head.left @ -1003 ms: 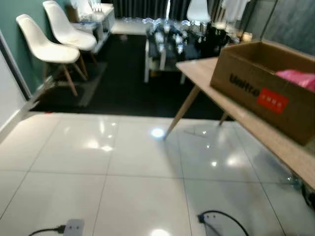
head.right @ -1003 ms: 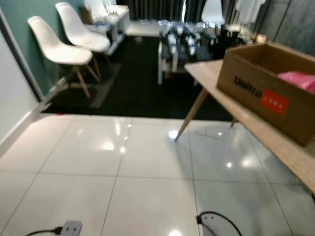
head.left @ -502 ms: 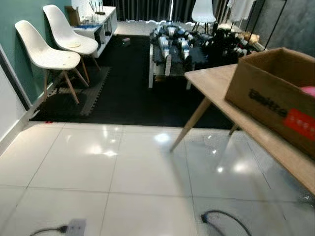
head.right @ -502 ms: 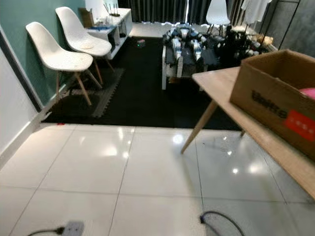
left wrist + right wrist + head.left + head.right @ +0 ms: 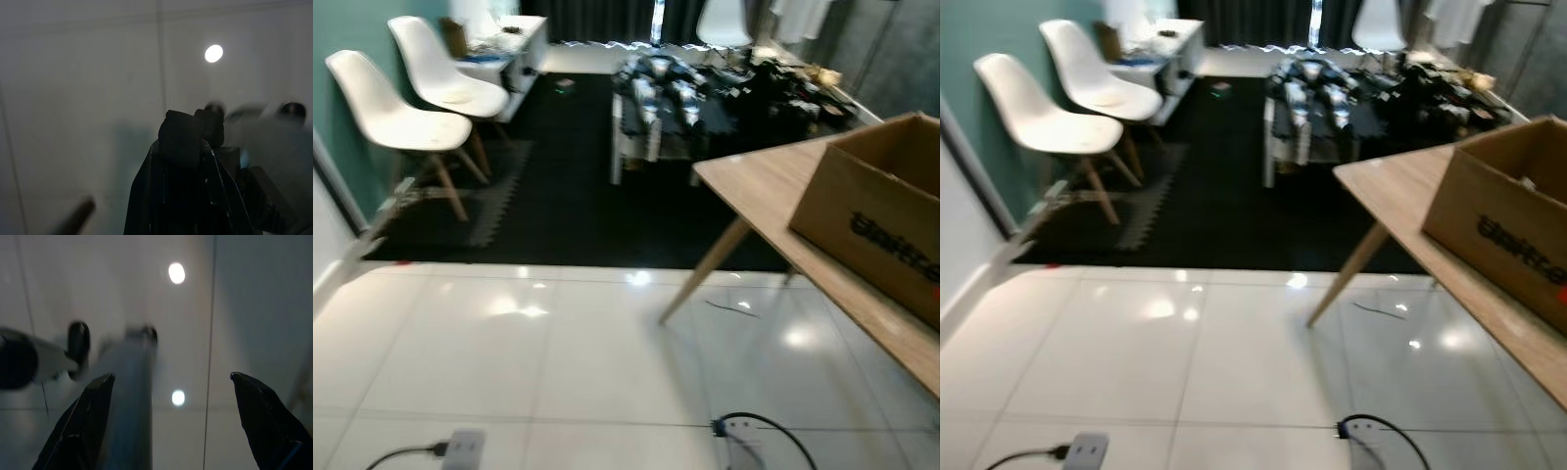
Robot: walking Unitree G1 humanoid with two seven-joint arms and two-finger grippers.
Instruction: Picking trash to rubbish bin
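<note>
Nearest us on white tile (image 5: 509, 362) we log the left gripper (image 5: 188, 134) pinched on a dark lump (image 5: 180, 136), right gripper (image 5: 171, 382) spread wide — then a cable (image 5: 764, 431), wooden table (image 5: 773, 196) bearing a cardboard box (image 5: 881, 235), two white chairs (image 5: 411, 108) farthest.

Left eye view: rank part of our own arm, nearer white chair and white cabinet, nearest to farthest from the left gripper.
1. part of our own arm, above the tiles just ahead, left, closest to the left gripper hanging over the floor.
2. nearer white chair, by the left wall.
3. white cabinet, far back left.
</note>
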